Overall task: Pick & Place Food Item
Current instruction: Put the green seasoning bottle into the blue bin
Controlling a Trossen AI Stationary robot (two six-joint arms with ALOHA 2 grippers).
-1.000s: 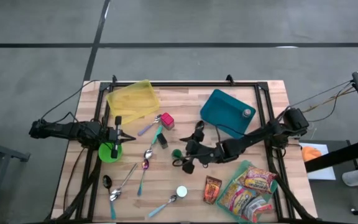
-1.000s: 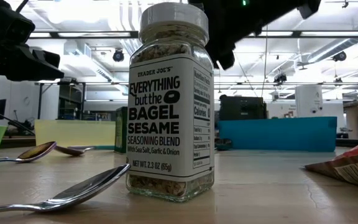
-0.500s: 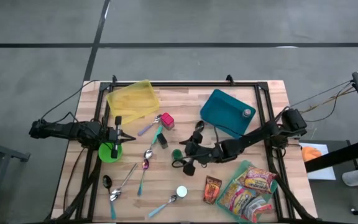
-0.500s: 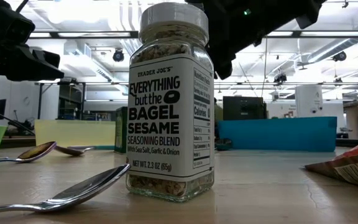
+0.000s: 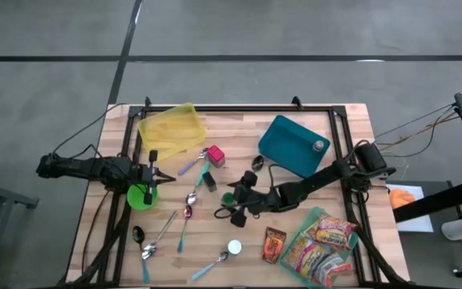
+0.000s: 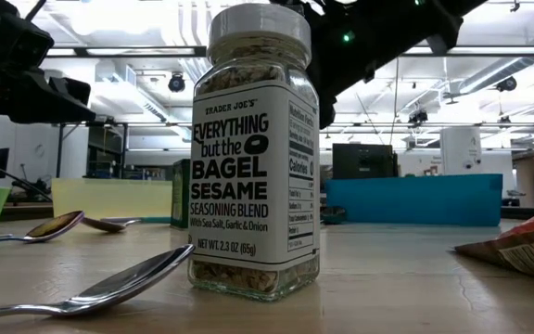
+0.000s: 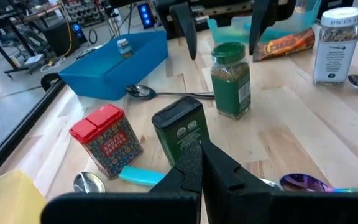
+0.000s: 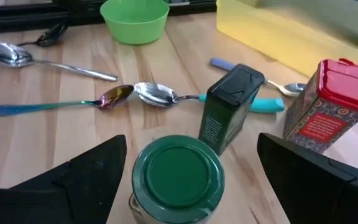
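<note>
Green-lidded spice jar (image 8: 176,169) is, we judge, the food item being picked: it stands just left of centre in the high view (image 5: 228,197), next to a dark green tin (image 8: 229,107) and a red-lidded tin (image 8: 329,104). Over the last second our right gripper (image 5: 233,207) has come down a little, and its wide-open fingers now stand on either side of the jar's lid, clear of it. We take this as the approach nearly finished, with the closing grip not yet made.

Our left gripper (image 5: 151,172) waits at middle left of the high view, fingers pressed shut on nothing, poised over the green bowl (image 5: 140,195); it has not moved in that second.

Around these, the wooden table (image 5: 351,128) carries several spoons (image 5: 160,234), a yellow tray (image 5: 171,130) at upper left, a blue bin (image 5: 292,144) at upper right and bright snack packets (image 5: 321,244) at lower right. A bagel seasoning jar (image 6: 254,153) fills the low view, standing upright near the front edge. Beyond the table we see grey floor, and in the low view a lit workshop ceiling.
</note>
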